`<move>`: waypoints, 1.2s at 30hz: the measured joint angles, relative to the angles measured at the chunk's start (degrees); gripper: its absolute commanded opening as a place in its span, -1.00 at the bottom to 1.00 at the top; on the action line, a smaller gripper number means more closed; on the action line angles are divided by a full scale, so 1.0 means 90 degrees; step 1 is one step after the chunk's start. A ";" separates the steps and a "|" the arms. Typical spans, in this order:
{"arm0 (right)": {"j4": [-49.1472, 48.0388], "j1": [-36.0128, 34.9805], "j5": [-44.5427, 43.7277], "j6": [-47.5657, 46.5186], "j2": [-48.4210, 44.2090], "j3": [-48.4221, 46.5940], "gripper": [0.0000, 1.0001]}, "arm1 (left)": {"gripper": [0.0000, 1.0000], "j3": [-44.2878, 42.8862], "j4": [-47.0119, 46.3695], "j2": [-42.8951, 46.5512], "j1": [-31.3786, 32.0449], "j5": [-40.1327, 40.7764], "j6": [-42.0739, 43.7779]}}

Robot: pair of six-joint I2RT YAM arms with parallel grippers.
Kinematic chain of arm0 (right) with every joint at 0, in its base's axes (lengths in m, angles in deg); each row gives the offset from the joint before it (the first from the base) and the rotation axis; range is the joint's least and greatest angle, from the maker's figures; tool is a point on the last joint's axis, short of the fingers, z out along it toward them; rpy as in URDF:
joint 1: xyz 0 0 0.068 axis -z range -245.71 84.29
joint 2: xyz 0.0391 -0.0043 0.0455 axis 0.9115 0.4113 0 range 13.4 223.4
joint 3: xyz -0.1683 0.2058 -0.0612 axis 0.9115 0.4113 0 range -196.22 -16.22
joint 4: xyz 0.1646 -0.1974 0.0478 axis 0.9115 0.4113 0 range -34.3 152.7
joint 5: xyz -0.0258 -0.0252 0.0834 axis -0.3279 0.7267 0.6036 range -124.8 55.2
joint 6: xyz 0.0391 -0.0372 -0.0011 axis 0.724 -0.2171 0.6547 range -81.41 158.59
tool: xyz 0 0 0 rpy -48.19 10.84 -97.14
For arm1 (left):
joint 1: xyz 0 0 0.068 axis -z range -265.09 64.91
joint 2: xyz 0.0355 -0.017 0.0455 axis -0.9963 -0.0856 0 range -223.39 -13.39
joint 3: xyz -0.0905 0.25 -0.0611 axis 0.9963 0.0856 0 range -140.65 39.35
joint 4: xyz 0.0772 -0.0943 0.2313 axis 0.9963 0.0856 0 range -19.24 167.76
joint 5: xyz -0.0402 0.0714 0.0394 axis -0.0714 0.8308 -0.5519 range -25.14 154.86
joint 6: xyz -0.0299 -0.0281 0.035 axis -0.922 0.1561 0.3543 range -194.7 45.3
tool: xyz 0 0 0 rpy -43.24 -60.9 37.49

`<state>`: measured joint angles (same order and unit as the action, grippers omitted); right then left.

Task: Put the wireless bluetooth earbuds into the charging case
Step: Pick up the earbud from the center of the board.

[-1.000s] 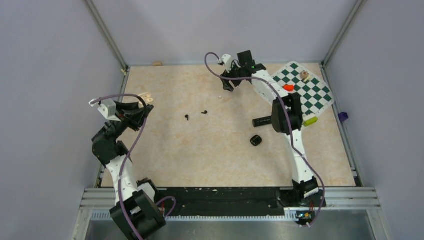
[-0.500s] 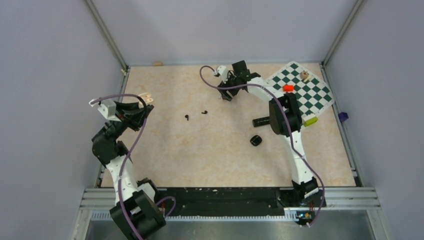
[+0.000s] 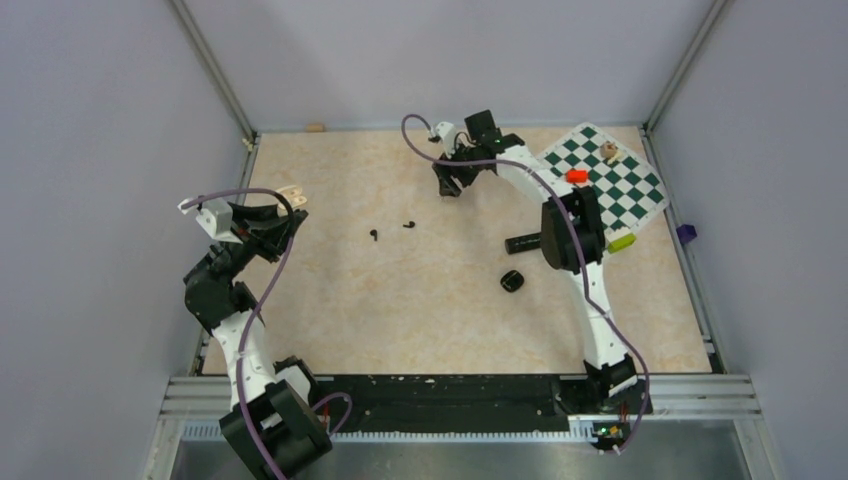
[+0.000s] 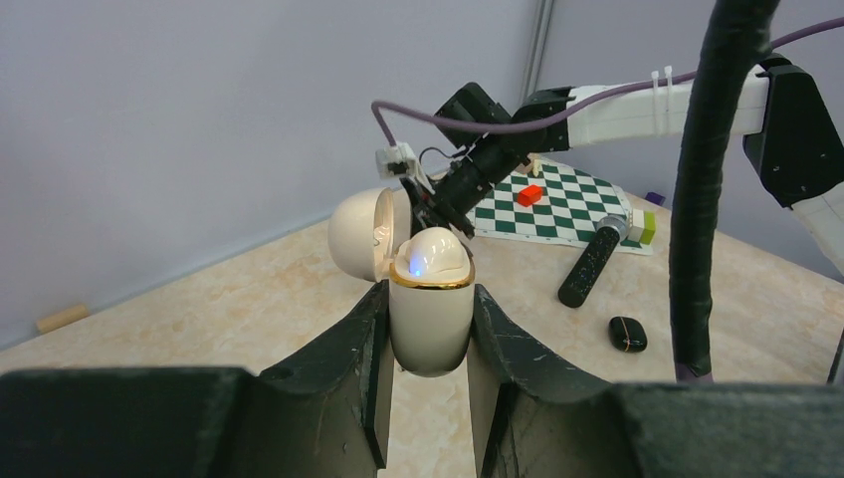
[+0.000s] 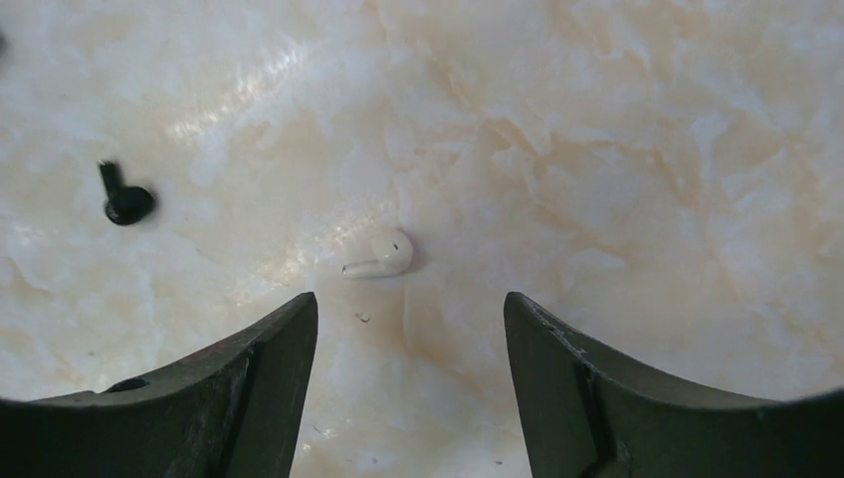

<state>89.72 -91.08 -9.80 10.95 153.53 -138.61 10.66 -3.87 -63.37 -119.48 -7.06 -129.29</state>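
My left gripper [image 4: 428,299] is shut on a cream charging case [image 4: 430,324] held upright. Its lid [image 4: 356,234] stands open, and a cream bud with a blue light sits in its top. In the top view this gripper [image 3: 291,193] hovers at the table's left side. My right gripper [image 5: 410,304] stands open, pointing down, with a white earbud [image 5: 383,256] lying just beyond its fingertips. It [image 3: 447,185] is at the far middle of the table. Two black earbuds [image 3: 373,235] [image 3: 408,224] lie mid-table, one also visible as a black bud [image 5: 124,199]. A black charging case [image 3: 512,281] lies shut near the right arm.
A long black cylinder [image 3: 522,243] lies beside the right arm. A green-and-white chessboard [image 3: 625,190] at the far right carries a red block [image 3: 576,175] and a small wooden piece [image 3: 608,150]. A yellow-green block [image 3: 621,241] sits at its near edge.
My right gripper has shifted a little toward the near side at the far middle of the table. The left arm and its case have not moved.
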 measured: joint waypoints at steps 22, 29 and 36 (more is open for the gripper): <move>-0.0041 0.0330 0.1003 0.2132 0.0950 -0.1115 -0.05 | -1.00 0.0032 -0.0049 -0.0002 0.0000 0.0002 -0.0049; -0.0012 0.0321 0.1241 0.2351 0.0957 -0.1056 -0.10 | -1.00 0.0036 -0.0049 -0.0002 0.0000 0.0002 -0.0051; -0.0012 0.0277 0.1280 0.2307 0.0957 -0.1022 -0.13 | -1.00 0.0036 -0.0049 -0.0002 0.0000 0.0002 -0.0056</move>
<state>89.61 -88.59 1.71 31.71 162.15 -147.81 10.99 -4.31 -63.39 -119.48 -7.04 -129.79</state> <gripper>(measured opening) 0.445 0.335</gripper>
